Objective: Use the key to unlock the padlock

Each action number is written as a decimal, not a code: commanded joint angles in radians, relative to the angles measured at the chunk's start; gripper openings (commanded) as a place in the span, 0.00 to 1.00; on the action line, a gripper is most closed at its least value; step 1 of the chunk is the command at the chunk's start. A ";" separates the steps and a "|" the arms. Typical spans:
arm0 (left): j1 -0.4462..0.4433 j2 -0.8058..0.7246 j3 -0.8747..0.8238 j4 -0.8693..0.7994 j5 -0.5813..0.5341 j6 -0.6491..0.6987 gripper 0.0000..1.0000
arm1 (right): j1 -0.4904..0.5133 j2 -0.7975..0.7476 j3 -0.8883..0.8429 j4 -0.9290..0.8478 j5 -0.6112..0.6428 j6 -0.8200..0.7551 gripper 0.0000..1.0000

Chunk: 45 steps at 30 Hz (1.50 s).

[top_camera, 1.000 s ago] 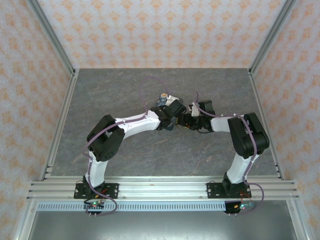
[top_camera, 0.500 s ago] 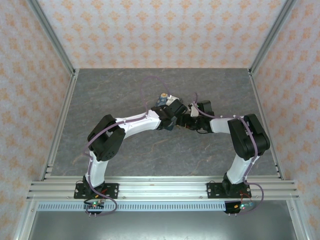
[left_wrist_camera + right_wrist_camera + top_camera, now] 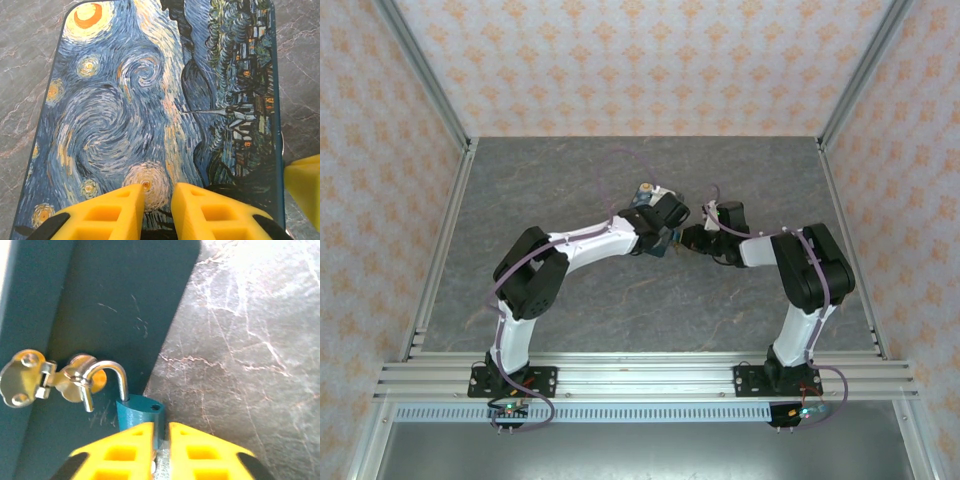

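midway across the table, well in from every edge, both arms meet at the starry-night box. the left gripper sits over the box's near end, fingers almost together with a slim gap, nothing held. the right gripper is pinched on a pale sliver — the key — under the padlock. its shackle hooks the hasp on the box's dark side, one leg hanging free of the body.
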 commanded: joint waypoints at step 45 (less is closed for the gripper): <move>0.067 0.230 -0.144 -0.357 0.128 0.072 0.23 | -0.002 0.119 0.025 0.106 -0.162 0.008 0.36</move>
